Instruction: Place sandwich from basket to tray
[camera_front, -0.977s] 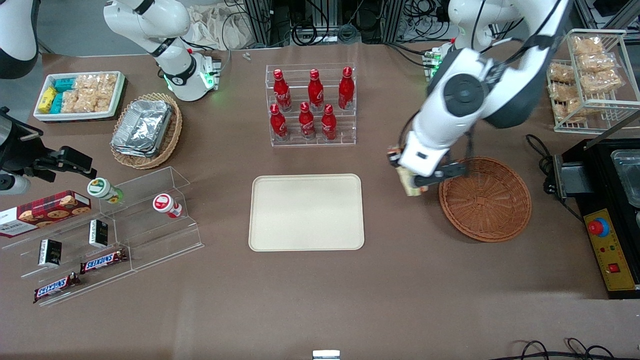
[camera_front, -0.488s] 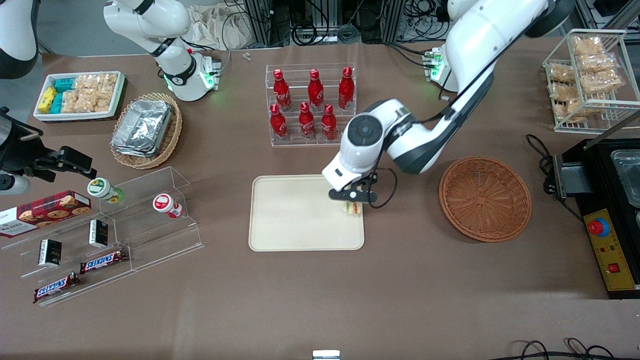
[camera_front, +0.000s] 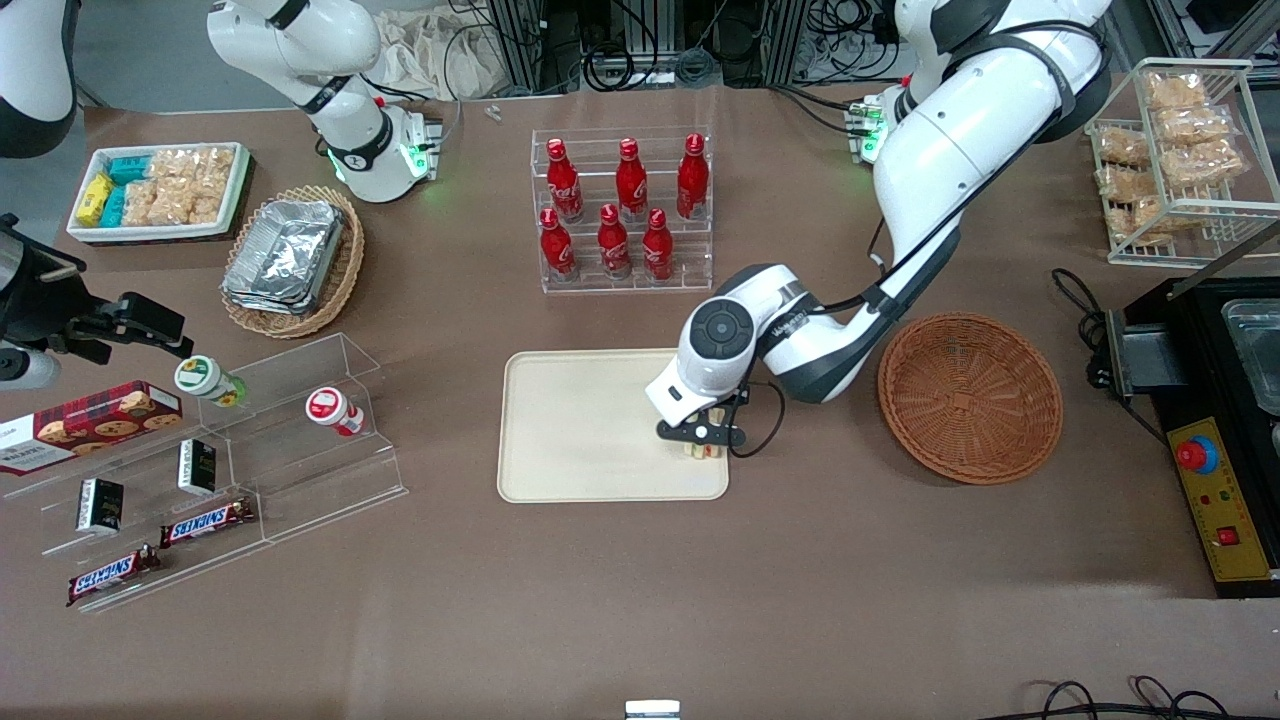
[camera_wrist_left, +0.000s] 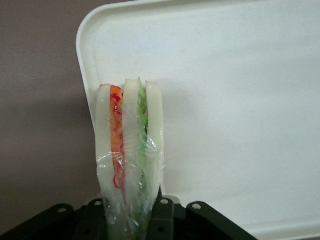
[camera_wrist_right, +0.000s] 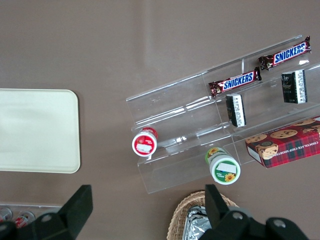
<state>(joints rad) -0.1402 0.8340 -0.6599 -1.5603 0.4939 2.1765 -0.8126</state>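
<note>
My left gripper (camera_front: 703, 446) is low over the cream-beige tray (camera_front: 580, 440), at the corner nearest the basket and nearer the front camera. It is shut on the sandwich (camera_front: 703, 451), a plastic-wrapped wedge of pale bread with orange, red and green layers. In the left wrist view the sandwich (camera_wrist_left: 130, 150) stands on edge between the fingers (camera_wrist_left: 162, 220), over the tray's rim (camera_wrist_left: 87, 65). Whether it touches the tray I cannot tell. The reddish-brown wicker basket (camera_front: 970, 397) holds nothing, toward the working arm's end.
An acrylic rack of red bottles (camera_front: 622, 210) stands farther from the front camera than the tray. A tan basket with foil containers (camera_front: 292, 258), a white bin of snacks (camera_front: 160, 190) and an acrylic shelf with snacks (camera_front: 200, 470) lie toward the parked arm's end. A wire rack (camera_front: 1180, 160) and black machine (camera_front: 1220, 420) stand beside the basket.
My left gripper carried the sandwich from beside the basket to over the tray, then moved nearer the front camera and lower at the tray's corner.
</note>
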